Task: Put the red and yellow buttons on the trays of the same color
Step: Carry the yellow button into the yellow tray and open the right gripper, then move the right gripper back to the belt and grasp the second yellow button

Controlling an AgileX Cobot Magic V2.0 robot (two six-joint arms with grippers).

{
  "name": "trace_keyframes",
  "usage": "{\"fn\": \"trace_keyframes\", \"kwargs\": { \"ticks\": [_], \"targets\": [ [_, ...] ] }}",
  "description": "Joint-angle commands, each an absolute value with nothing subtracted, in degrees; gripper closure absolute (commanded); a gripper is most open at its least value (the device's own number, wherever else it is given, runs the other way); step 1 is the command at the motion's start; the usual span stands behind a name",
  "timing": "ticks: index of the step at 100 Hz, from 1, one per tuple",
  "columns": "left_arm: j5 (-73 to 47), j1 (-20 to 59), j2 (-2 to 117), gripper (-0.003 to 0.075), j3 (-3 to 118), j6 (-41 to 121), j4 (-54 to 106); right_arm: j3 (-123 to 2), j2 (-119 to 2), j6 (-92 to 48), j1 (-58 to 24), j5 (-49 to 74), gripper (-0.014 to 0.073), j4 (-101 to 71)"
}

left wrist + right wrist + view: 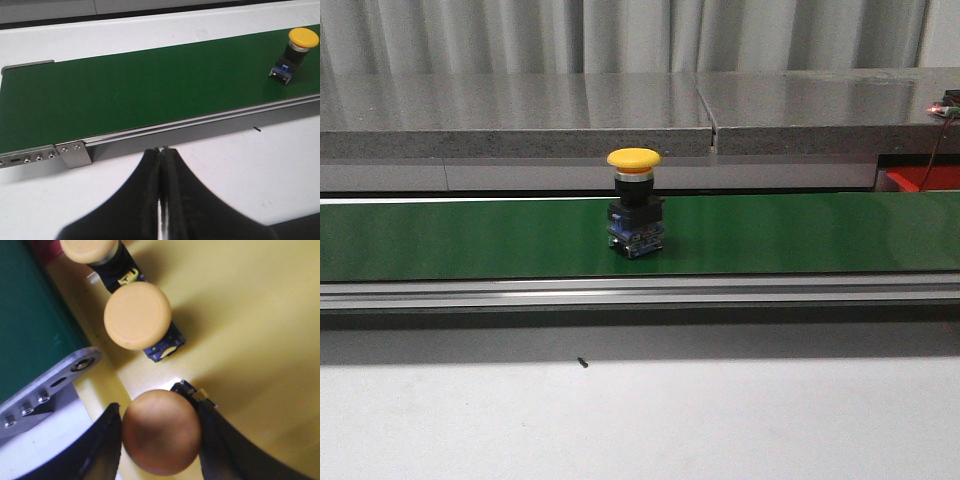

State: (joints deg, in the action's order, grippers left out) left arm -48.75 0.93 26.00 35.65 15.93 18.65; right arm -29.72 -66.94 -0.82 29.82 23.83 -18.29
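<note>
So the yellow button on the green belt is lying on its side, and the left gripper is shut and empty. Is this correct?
Not quite. The yellow button stands upright on the green belt, cap on top, as the front view shows. The rest holds: the left gripper is shut and empty.

a yellow button [634,159] stands upright on a black and blue base, in the middle of a long green belt [470,238]. a grey stone ledge [510,115] runs behind it. a tiny dark speck [582,363] lies on the near white table [640,420].
</note>
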Motion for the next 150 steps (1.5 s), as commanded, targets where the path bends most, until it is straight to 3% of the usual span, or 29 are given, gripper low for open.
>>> {"fn": "trace_keyframes", "kwargs": {
  "ticks": [1,16,23,30,38,49,84,115,150],
  "targets": [
    [-45.2,1.4,26.3,0.0741,37.3,15.9,20.0,-30.8,-68.7,-0.8,30.3,20.3,0.0502,-19.5],
    [-45.2,1.4,26.3,0.0741,37.3,15.9,20.0,-30.8,-71.0,-0.8,30.3,20.1,0.0494,-20.4],
    [-45.2,1.4,26.3,0.0741,37.3,15.9,20.0,-30.8,-71.2,-0.8,30.3,20.1,0.0442,-20.4],
    [-45.2,1.4,26.3,0.0741,37.3,15.9,20.0,-30.8,-71.2,-0.8,30.3,20.4,0.0303,-20.4],
    [-45.2,1.4,26.3,0.0741,37.3,15.9,20.0,-31.0,-70.9,-0.8,30.3,20.8,0.0079,-20.4],
    [-45.2,1.4,26.3,0.0741,37.3,15.9,20.0,-31.7,-69.1,-0.8,30.3,22.1,-0.0038,-20.4],
    [-45.2,1.4,26.3,0.0741,37.3,15.9,20.0,-38.3,-62.0,-0.9,29.4,35.1,-0.0031,-12.3],
    [-45.2,1.4,26.3,0.0741,37.3,15.9,20.0,-48.8,-60.4,-4.4,16.7,47.1,-0.0031,-8.5],
    [-45.2,1.4,26.3,0.0741,37.3,15.9,20.0,-55.5,-61.8,-8.3,2.0,52.4,-0.0031,-11.3]
  ]
}}
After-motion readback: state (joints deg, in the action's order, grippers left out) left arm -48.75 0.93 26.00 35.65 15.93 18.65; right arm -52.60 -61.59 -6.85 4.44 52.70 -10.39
